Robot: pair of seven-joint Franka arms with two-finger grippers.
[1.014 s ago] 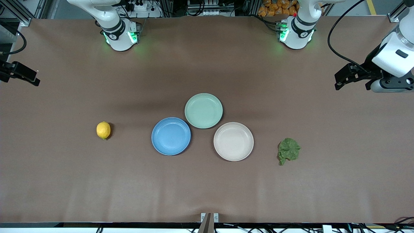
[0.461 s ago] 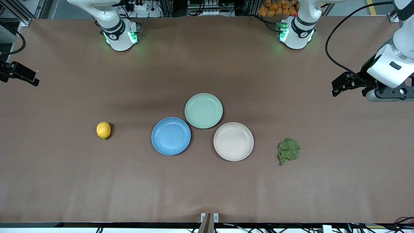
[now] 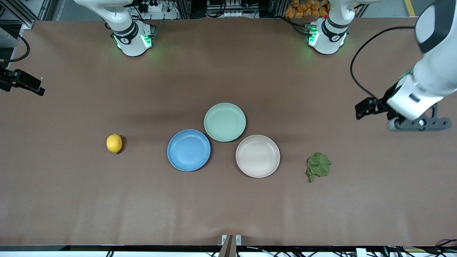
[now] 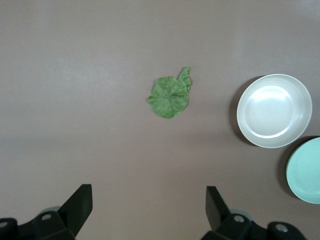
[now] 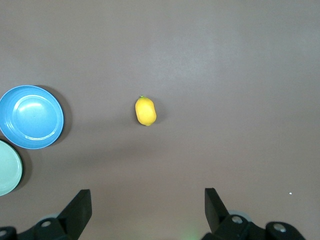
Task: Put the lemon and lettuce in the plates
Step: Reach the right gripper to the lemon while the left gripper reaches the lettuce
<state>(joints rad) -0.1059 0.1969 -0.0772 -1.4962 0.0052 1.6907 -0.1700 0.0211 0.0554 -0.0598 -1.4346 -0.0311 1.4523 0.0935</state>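
Observation:
The yellow lemon [image 3: 114,143] lies on the table toward the right arm's end; it also shows in the right wrist view [image 5: 145,111]. The dark green lettuce [image 3: 319,166] lies toward the left arm's end, beside the beige-white plate [image 3: 257,156], and shows in the left wrist view [image 4: 170,94]. The blue plate [image 3: 189,150] sits between the lemon and the beige-white plate. Both plates are empty. My left gripper [image 3: 418,124] [image 4: 148,197] is open and empty, up over bare table out past the lettuce. My right gripper [image 5: 146,200] is open and empty, high over bare table out past the lemon.
A light green plate [image 3: 225,122], empty, sits close to both other plates and lies farther from the front camera. The brown table [image 3: 228,207] is bare around the plates. The arm bases [image 3: 132,39] stand along the edge farthest from the camera.
My left gripper has moved over the table toward the lettuce, still open. My right gripper has hardly moved. The lemon, lettuce and plates have stayed put.

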